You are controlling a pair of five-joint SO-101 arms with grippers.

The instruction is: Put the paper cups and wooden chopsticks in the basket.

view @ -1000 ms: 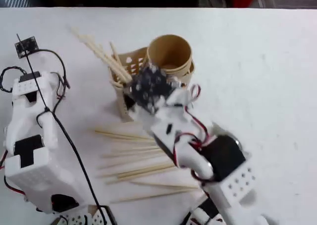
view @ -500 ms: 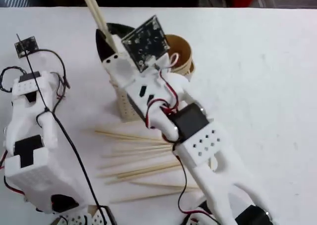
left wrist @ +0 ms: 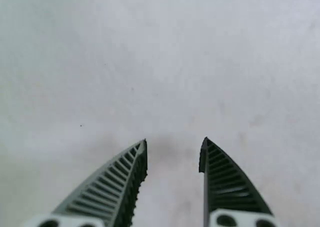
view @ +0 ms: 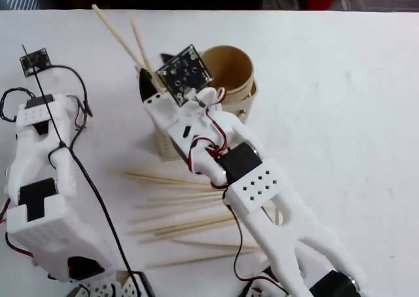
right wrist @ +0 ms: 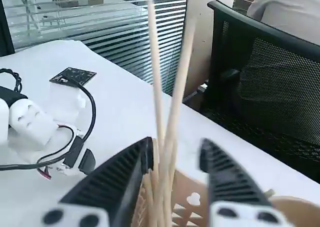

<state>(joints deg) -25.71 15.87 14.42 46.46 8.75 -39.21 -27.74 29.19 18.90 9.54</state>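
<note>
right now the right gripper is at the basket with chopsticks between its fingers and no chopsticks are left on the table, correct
Not quite. The right gripper is at the basket with upright chopsticks between its fingers, but the high view shows several loose chopsticks lying on the table near the basket.

The right arm (view: pixel 252 189) lies across the basket (view: pixel 163 146) from the near side, loose chopsticks (view: pixel 177 205) cover the desk (view: pixel 340 101) between it and the left arm (view: pixel 39 179), while bare desk right of the paper cups (view: pixel 232 65) gives passage.
</note>
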